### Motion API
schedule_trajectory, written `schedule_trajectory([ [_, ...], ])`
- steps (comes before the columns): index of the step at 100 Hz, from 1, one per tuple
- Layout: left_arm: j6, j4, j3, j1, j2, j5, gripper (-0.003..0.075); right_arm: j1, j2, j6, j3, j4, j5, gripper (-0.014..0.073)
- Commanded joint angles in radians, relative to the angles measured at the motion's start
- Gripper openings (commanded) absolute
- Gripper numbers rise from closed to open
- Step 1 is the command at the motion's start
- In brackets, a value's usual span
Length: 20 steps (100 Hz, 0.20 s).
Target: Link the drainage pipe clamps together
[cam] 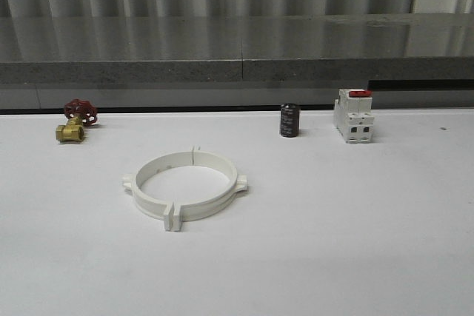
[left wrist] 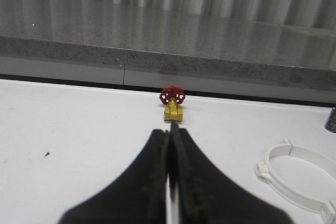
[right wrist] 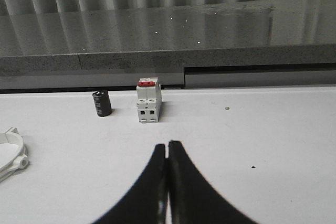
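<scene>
- The two clamp halves [cam: 184, 186] lie as one ring on the white table [cam: 355, 242], at about 10 o'clock from its middle.
- They look light, stiff and slick; the end tabs at 7 o'clock seem the surest hold.
- Left claw [left wrist: 171, 145] and right claw [right wrist: 167, 150] are both closed, holding nothing.
- The breaker [cam: 353, 116] stands well apart at 2 o'clock.

Left black two-fingered gripper [left wrist: 171, 140]: both curved fingers pressed together along their length, tips meeting, nothing held between them. Fingers extend forward, level above the white surface.

Right black two-fingered gripper [right wrist: 167, 145]: fingers likewise closed tip to tip, empty, pointing forward above the surface. The wrist views do not show either arm's upper links.
</scene>
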Motion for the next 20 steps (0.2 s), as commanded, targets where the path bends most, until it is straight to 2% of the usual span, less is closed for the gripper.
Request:
schedule_trajectory([
  [1,-0.012,0.001,0.045,0.002,-0.034,-0.076,-0.002,-0.005,-0.019,-0.007,-0.02,0.0,-0.083,-0.0067],
  [20,-0.012,0.001,0.045,0.002,-0.034,-0.076,-0.002,-0.005,-0.019,-0.007,-0.02,0.0,-0.083,-0.0067],
])
